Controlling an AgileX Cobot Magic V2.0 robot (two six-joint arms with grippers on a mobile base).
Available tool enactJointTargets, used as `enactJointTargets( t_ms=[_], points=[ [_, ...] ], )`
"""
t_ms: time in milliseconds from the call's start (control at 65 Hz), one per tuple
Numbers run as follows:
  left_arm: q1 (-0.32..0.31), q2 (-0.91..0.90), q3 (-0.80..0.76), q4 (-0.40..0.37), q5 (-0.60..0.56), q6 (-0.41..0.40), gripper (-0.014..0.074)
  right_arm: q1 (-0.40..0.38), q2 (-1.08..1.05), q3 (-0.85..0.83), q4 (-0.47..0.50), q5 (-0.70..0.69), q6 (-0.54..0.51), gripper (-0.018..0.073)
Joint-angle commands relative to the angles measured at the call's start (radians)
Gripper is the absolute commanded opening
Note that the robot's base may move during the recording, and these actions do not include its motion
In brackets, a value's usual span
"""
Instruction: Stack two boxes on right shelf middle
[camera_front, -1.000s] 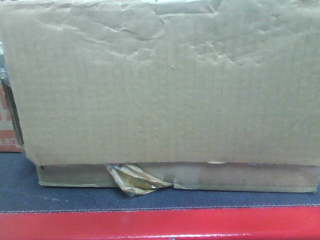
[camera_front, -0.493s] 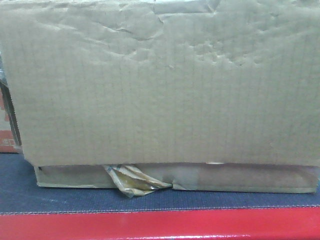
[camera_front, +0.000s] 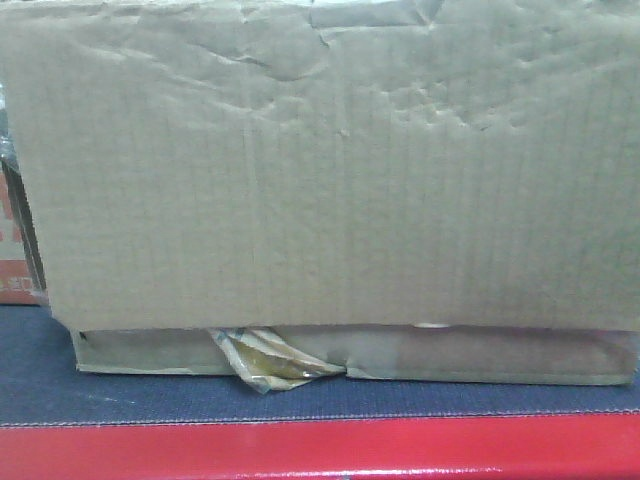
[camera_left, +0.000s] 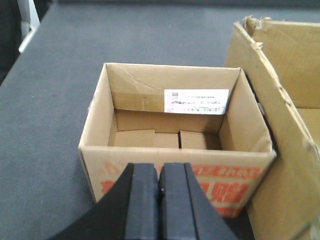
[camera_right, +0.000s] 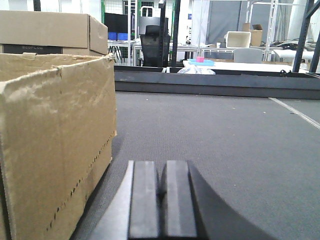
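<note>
Tall box (camera_front: 330, 170) brown; platform (camera_front: 300, 402) dark grey, rim (camera_front: 320, 450) red.

Grey platform (camera_right: 225, 140) lies open beside tall box (camera_right: 55, 140); red-print carton (camera_left: 210, 180) blocks left tool (camera_left: 160, 175)

The left gripper (camera_left: 160, 175) tilts slightly downward — its dark fingers pressed together. The right gripper (camera_right: 163, 172) sits level, fingers likewise closed.

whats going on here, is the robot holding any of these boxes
Nothing is held right now. The tall box sits on a dark grey platform with a red rim, not on a steel shelf. The left gripper is shut and empty, facing an open carton with red print. The right gripper is shut and empty too, low over the grey surface beside a brown cardboard box.
</note>
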Motion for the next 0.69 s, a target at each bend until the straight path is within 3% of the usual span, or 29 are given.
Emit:
enactJointTargets(
  t_ms=[0,215,446,677],
  points=[
    [0.000,0.069,-0.058,-0.001,-0.005,0.000,-0.0111,-0.005,-0.003,0.000,0.002,-0.023,-0.001,-0.0160],
    [0.000,0.188,-0.127,-0.005,-0.054,-0.009,-0.0111,-0.005,-0.003,0.000,0.002,-0.023,-0.001,-0.0160],
    [0.028,0.432,-0.306,-0.017,0.102,0.000,-0.0111,-0.005,-0.003,0.000,0.002,-0.023,-0.001,-0.0160],
    [0.122,0.626,-0.475,-0.063,0.176,0.172,-0.0111,-0.005,-0.003,0.000,0.002,-0.023,-0.001,-0.0160]
  ],
)
